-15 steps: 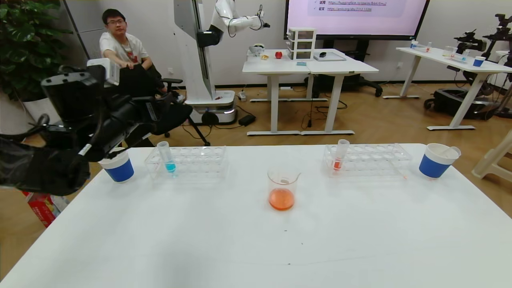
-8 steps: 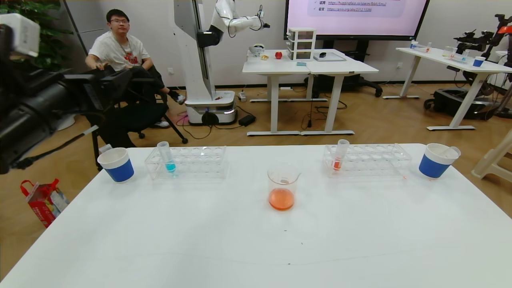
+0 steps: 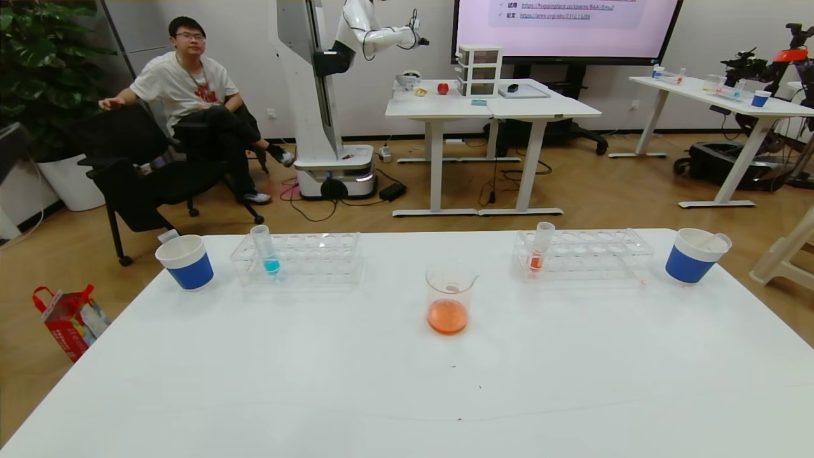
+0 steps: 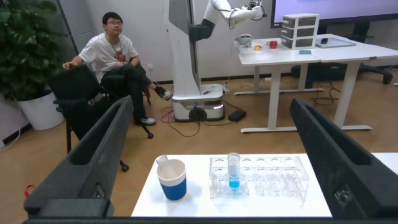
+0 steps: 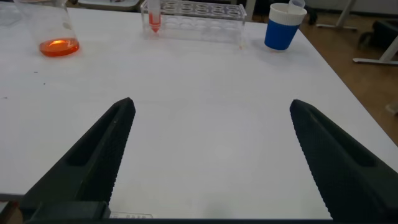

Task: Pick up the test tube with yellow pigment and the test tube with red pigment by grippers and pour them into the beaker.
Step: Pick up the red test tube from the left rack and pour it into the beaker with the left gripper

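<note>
Pulling my left gripper [image 4: 211, 155] back off the tabletop's [image 3: 318, 381] far-left corner, its jaws spread wide and empty like my right gripper [image 5: 208, 162] near the right edge, I judge pouring done: beaker [image 3: 449, 300] mid-tabletop holds orange liquid, one red-pigment tube [image 3: 540, 247] racked far right.

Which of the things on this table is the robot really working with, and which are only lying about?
Job:
beaker holding orange liquid
red test tube in its rack
left gripper and right gripper, both open
two blue cups holding the emptied tubes

Lying about:
cyan tube
</note>
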Controlling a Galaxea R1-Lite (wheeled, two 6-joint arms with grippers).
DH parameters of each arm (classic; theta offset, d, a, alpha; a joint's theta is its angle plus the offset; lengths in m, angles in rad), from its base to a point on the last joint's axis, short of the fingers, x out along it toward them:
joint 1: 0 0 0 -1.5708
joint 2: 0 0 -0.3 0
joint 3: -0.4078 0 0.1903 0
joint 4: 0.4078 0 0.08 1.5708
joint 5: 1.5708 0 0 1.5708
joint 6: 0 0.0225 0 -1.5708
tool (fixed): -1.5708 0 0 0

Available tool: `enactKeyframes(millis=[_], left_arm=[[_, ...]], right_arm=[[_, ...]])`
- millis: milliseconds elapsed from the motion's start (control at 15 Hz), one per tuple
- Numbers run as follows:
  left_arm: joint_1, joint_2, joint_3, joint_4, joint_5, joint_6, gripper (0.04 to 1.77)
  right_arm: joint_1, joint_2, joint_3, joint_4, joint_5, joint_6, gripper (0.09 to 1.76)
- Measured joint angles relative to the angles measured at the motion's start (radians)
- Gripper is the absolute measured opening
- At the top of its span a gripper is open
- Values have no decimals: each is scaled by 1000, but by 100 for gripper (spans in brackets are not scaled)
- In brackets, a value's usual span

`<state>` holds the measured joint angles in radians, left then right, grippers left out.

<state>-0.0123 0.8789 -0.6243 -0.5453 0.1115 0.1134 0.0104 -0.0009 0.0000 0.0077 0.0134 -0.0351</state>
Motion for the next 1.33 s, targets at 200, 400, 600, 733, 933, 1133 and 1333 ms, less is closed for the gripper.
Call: enactKeyframes(millis=[200, 400, 600, 733, 933, 1133, 1333], left_arm=[[-11, -230, 32, 221, -2, -9, 175], [-15, -451, 40, 468, 3, -14, 175], [-8, -627, 76, 544, -10, -41, 175], [-1, -731, 131, 550, -82, -48, 175], [6, -838, 291, 506, -168, -48, 175], [8, -872, 506, 481, -180, -50, 175], [8, -877, 599, 528, -178, -51, 175]], right_arm=[[0, 0, 0, 0, 0, 0, 174], [0, 0, 0, 0, 0, 0, 174], [0, 0, 0, 0, 0, 0, 174], [0, 0, 0, 0, 0, 0, 174], [0, 0, 0, 0, 0, 0, 174], [0, 0, 0, 0, 0, 0, 174], [0, 0, 0, 0, 0, 0, 174]])
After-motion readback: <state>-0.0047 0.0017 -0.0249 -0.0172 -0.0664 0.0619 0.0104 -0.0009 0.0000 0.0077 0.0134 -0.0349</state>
